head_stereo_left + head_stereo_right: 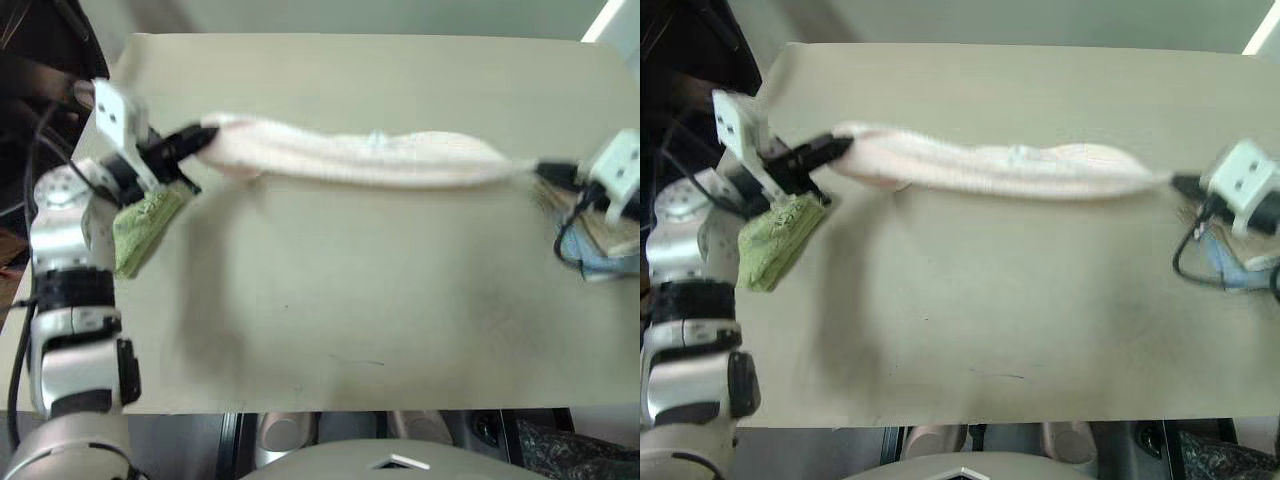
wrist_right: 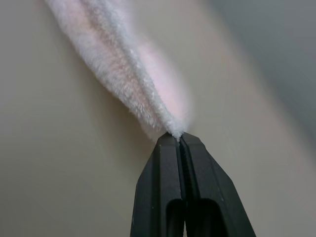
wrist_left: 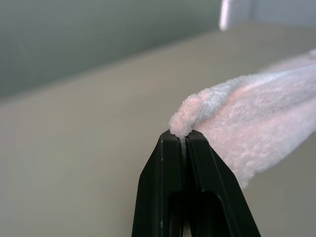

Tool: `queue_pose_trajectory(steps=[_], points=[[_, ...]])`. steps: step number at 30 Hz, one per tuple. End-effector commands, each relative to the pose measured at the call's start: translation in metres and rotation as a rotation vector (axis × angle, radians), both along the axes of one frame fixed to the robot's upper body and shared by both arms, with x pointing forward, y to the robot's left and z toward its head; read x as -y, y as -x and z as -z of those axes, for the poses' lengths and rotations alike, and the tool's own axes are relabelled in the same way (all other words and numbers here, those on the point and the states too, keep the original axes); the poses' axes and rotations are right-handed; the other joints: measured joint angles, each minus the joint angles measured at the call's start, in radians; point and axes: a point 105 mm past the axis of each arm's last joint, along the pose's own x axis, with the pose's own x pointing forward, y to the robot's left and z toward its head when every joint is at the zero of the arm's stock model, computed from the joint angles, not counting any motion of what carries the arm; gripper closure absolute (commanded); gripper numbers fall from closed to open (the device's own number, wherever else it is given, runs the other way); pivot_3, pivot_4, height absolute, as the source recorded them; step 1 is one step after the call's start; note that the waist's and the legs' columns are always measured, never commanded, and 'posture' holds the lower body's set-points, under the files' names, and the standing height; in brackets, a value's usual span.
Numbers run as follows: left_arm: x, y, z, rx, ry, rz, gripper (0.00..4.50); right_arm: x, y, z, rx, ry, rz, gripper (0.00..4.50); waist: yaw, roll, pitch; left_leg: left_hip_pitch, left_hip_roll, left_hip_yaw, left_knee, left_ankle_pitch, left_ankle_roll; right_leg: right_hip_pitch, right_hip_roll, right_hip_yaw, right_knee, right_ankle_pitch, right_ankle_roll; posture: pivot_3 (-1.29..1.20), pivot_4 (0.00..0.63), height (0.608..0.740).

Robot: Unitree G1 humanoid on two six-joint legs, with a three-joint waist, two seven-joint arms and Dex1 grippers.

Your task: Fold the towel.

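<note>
The pale pink towel (image 1: 360,157) is stretched as a narrow band above the table (image 1: 350,310). One end is clamped by the left gripper (image 3: 183,134), the other by the right gripper (image 2: 178,137). A lime-green cloth (image 1: 145,228) is seen beneath the left gripper.

A pale beige desk (image 1: 330,320) fills most of the head views. A folded lime-green terry cloth (image 1: 775,240) lies near its left edge. At the right edge sits a small stack of folded cloths: a tan one (image 1: 612,235) on top, a light blue one (image 1: 600,264) beneath it. A black cable (image 1: 1188,268) loops beside that stack.
</note>
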Motion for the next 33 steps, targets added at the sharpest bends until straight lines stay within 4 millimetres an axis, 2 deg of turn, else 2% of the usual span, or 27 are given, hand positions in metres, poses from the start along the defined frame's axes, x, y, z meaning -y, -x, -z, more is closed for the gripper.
queue_pose_trajectory(steps=[1, 5, 7, 9, 12, 14, 18, 24, 26, 30, 33], points=[[0.014, 0.042, 0.006, -0.055, -0.067, 0.16, 4.5, -0.011, 0.036, 0.003, -0.144, -0.013, -0.087, 4.49, 0.0, 0.0, 0.0, 0.0, 0.0, 0.001, 0.0, 0.0, 0.0, 0.0, 0.0, 0.0, -0.001, 0.0, 0.0, 0.0, 0.15, 0.735], [0.015, 0.064, 0.021, -0.147, -0.055, 0.191, 4.5, -0.01, 0.046, 0.01, -0.218, -0.032, -0.076, 4.49, -0.002, -0.001, 0.0, 0.006, -0.001, 0.001, 0.002, -0.003, 0.002, 0.005, -0.001, 0.002, 0.001, 0.0, -0.002, 0.0, 0.15, 0.735], [0.015, 0.071, 0.024, -0.175, -0.059, 0.193, 4.5, -0.011, 0.052, 0.012, -0.26, -0.034, -0.088, 4.49, -0.004, -0.001, 0.001, 0.012, -0.001, 0.001, 0.002, -0.005, 0.011, 0.011, 0.0, 0.003, 0.0, -0.001, -0.01, 0.0, 0.15, 0.735], [0.014, 0.075, 0.026, -0.191, -0.068, 0.197, 4.5, -0.011, 0.055, 0.012, -0.284, -0.025, -0.098, 4.49, -0.004, -0.002, 0.001, 0.018, -0.001, 0.0, 0.001, -0.001, 0.013, 0.017, 0.0, 0.003, 0.001, 0.002, -0.013, 0.0, 0.15, 0.735], [0.013, 0.08, 0.025, -0.203, -0.067, 0.198, 4.5, -0.007, 0.057, 0.012, -0.306, -0.012, -0.096, 4.49, -0.008, -0.003, 0.001, 0.031, -0.001, -0.001, -0.001, 0.0, 0.011, 0.028, 0.0, 0.003, 0.001, -0.001, -0.007, 0.0, 0.15, 0.735], [0.004, 0.078, 0.018, -0.181, -0.064, 0.158, 4.5, 0.001, 0.058, 0.01, -0.322, 0.011, -0.082, 4.49, -0.011, -0.003, 0.001, 0.032, -0.001, -0.001, -0.001, -0.005, 0.002, 0.029, 0.0, 0.003, 0.001, -0.001, -0.008, 0.0, 0.15, 0.735], [-0.013, 0.069, 0.01, -0.148, -0.037, 0.066, 4.5, 0.009, 0.055, 0.001, -0.302, 0.015, -0.061, 4.49, -0.015, -0.003, 0.001, 0.033, -0.001, -0.001, -0.001, -0.003, 0.0, 0.03, 0.0, 0.004, 0.002, -0.001, -0.008, 0.0, 0.15, 0.735], [-0.031, 0.054, -0.002, -0.105, 0.044, -0.042, 4.5, 0.024, 0.041, -0.012, -0.232, 0.038, -0.007, 4.49, -0.015, -0.003, 0.001, 0.031, -0.001, -0.001, -0.001, 0.007, 0.01, 0.028, 0.0, 0.004, 0.003, -0.001, -0.007, 0.0, 0.15, 0.735], [-0.03, 0.053, 0.0, -0.11, 0.035, -0.037, 4.5, 0.024, 0.037, -0.014, -0.215, 0.038, -0.008, 4.49, -0.015, -0.003, 0.001, 0.028, -0.001, -0.001, -0.002, 0.005, 0.01, 0.025, 0.0, 0.003, 0.004, 0.003, -0.013, 0.0, 0.15, 0.735], [-0.029, 0.046, 0.009, -0.115, -0.013, -0.059, 4.5, 0.024, 0.02, -0.023, -0.121, 0.057, 0.006, 4.49, -0.015, -0.003, 0.001, 0.027, -0.001, -0.001, -0.002, 0.002, 0.009, 0.022, 0.0, 0.003, 0.003, 0.001, -0.013, 0.0, 0.15, 0.735], [-0.038, 0.028, 0.023, -0.113, -0.084, -0.167, 4.5, 0.019, -0.005, -0.028, -0.023, 0.07, 0.034, 4.49, -0.015, -0.003, 0.001, 0.027, -0.001, -0.001, -0.002, 0.0, 0.01, 0.022, 0.0, 0.003, 0.003, 0.0, -0.013, 0.0, 0.15, 0.735]])
